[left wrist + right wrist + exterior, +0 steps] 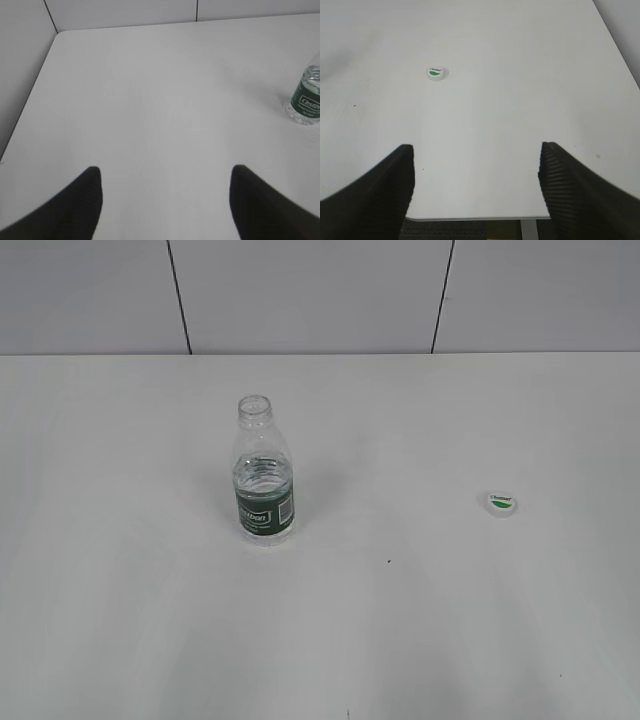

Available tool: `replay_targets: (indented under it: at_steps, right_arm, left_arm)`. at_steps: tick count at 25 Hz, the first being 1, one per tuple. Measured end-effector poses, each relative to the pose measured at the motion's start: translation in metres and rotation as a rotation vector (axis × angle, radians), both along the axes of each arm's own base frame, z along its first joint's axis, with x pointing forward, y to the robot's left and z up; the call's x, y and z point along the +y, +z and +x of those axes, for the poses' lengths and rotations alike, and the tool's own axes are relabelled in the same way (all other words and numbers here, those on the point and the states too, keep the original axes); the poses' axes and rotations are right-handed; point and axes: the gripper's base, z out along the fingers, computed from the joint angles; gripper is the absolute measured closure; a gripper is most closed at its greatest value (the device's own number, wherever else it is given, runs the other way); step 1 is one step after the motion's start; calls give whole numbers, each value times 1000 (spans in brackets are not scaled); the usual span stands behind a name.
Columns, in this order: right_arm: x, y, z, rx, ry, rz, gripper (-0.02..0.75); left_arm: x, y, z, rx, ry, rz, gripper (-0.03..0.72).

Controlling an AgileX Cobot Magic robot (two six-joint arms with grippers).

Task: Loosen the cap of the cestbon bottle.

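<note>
The cestbon bottle [264, 480] stands upright on the white table, its neck open with no cap on it. Its lower part also shows at the right edge of the left wrist view [305, 97]. The cap [500, 503] lies flat on the table well to the right of the bottle, green patch up; it also shows in the right wrist view [436, 73]. My left gripper [165, 172] is open and empty, far left of the bottle. My right gripper [476, 150] is open and empty over the table's front edge, well short of the cap. Neither arm shows in the exterior view.
The white table [400, 620] meets a grey panelled wall [320, 295] at the back. Its left edge and rounded corner [55, 37] show in the left wrist view. Its front edge [480, 218] and right edge show in the right wrist view.
</note>
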Motion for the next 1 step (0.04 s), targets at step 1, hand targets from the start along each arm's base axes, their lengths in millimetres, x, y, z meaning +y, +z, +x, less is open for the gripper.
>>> replay_targets:
  at_steps: [1]
  right_arm:
    - [0,0,0,1,0,0,148]
  left_arm:
    - [0,0,0,0,0,0,204]
